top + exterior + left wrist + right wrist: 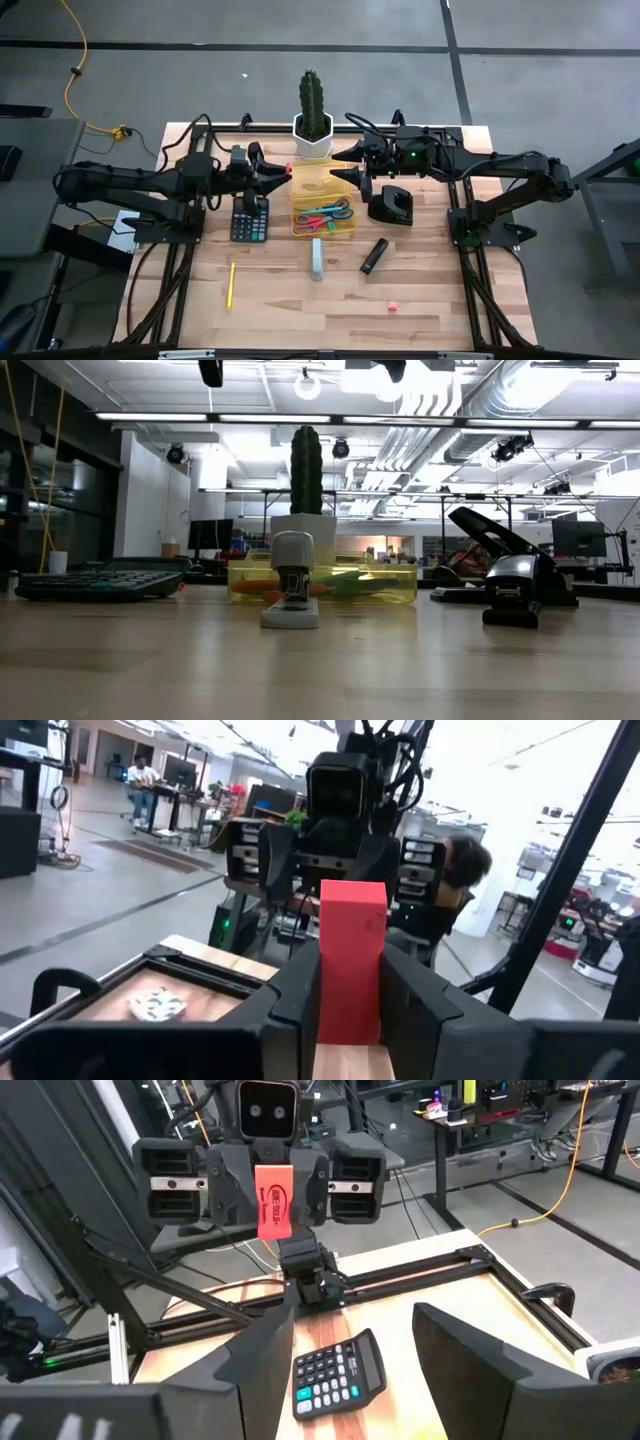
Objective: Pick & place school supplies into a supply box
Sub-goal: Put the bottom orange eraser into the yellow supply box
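Observation:
My left gripper [278,172] hovers level above the calculator's far end, just left of the yellow supply box [294,190], shut on a red eraser block [352,945]. That block also shows in the right wrist view as the red eraser [273,1200], with an oval label. My right gripper [346,178] is open over the box's far right part, facing the left gripper. Red-handled and blue-handled scissors [325,215] lie inside the box. A yellow pencil [230,283], a pink eraser [392,307] and a black stapler [374,255] lie on the table. My left gripper pinches the red eraser between its two fingers [300,990], one on each narrow side of its lower part [352,1005]. The fingers come at it level from the table's left. The eraser stands out beyond the fingertips, lifted clear of the table.
A black calculator [250,218] lies left of the box. A white pot with a cactus [312,135] stands behind the box, and a black hole punch sits to its right. A white stapler [317,258] lies nearer. Bare wood spreads along the near edge.

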